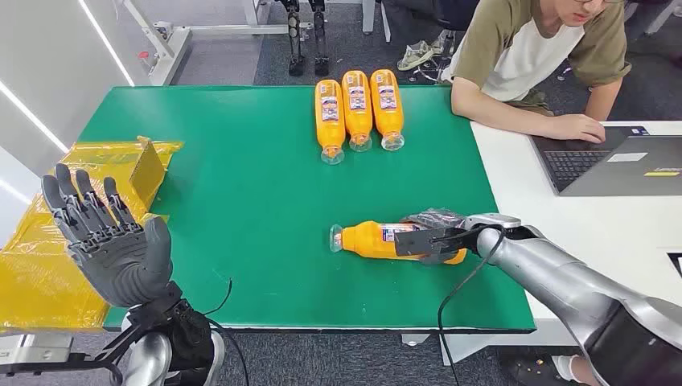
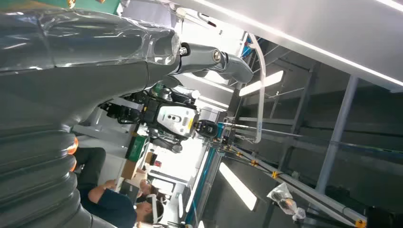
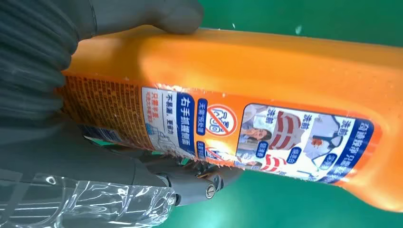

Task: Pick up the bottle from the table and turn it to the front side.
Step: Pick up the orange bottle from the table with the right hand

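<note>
Between the fingers (image 1: 425,241) of my right hand (image 1: 438,240) lies the bottle (image 1: 378,240), orange, flat on the green tabletop (image 1: 241,201) with its clear cap end pointing away from my palm, toward my left. Its long axis runs crosswise in front of me, roughly in line with my right forearm, so my fingers wrap the base end while the neck sticks out free beyond them. From the right wrist, my thumb (image 3: 157,14) sits over one edge of the orange body and darker fingers (image 3: 190,183) curl under the opposite edge, so I judge the hold closed on the bottle. A label (image 3: 247,135) with small print and pictures faces that camera; whether this is the front or the back I cannot tell. Turning it will mean rolling the bottle about that long axis, and my right hand is plainly the one placed for it.

My left hand (image 1: 108,237) is well apart, raised off to my left, upright with the palm facing away, fingers spread and holding nothing.

Farther out, beyond my right fingers, three more orange bottles (image 1: 356,108) lie side by side near the far edge. A person (image 1: 539,56) sits at the adjoining white table with a laptop (image 1: 619,165). Whether the bottle has lifted off the tabletop is hard to make out.
</note>
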Controlling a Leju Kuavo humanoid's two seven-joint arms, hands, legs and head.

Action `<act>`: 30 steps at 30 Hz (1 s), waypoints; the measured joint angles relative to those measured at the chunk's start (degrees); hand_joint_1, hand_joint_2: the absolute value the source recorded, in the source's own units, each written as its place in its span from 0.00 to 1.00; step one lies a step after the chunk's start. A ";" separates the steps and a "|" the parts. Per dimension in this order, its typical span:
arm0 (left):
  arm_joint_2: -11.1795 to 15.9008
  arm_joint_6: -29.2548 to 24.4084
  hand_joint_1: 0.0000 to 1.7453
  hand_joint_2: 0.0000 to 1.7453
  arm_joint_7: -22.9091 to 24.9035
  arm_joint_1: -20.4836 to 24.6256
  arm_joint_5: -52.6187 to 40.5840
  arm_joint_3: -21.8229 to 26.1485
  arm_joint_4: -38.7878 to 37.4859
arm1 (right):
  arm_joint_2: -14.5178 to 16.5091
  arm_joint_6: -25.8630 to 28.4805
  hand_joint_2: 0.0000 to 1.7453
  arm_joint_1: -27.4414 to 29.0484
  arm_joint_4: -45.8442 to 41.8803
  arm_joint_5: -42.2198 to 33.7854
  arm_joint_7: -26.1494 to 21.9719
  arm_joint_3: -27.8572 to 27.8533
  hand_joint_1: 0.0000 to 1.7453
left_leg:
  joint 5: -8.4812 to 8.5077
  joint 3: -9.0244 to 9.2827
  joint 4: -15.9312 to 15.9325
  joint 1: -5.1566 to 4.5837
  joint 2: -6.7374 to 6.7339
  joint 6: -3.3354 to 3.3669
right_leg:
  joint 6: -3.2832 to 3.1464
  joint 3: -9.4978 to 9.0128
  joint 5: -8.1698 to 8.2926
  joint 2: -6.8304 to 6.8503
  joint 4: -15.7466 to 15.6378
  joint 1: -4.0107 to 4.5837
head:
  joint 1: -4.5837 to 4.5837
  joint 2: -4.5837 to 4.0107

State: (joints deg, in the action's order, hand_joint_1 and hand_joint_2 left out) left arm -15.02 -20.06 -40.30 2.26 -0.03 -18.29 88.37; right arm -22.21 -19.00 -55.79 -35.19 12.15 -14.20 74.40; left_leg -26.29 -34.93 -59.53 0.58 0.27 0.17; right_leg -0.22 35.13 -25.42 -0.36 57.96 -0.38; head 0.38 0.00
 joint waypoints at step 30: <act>-1.82 16.74 0.00 1.00 0.13 11.14 2.08 -1.08 -25.19 | 13.54 53.41 1.00 19.99 -14.95 2.27 -19.64 -24.93 1.00 | 0.00 -0.09 -0.02 0.01 -0.06 0.01 | 0.06 0.11 0.03 -0.11 0.01 0.00 | 0.01 0.00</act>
State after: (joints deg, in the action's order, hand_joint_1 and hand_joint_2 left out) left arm -16.84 -3.32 -40.17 13.40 2.05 -19.37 63.18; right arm -8.67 34.41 -35.80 -50.14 14.42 -33.84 49.47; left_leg -26.28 -35.02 -59.55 0.59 0.22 0.18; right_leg -0.16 35.24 -25.39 -0.47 57.97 -0.38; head 0.39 -0.01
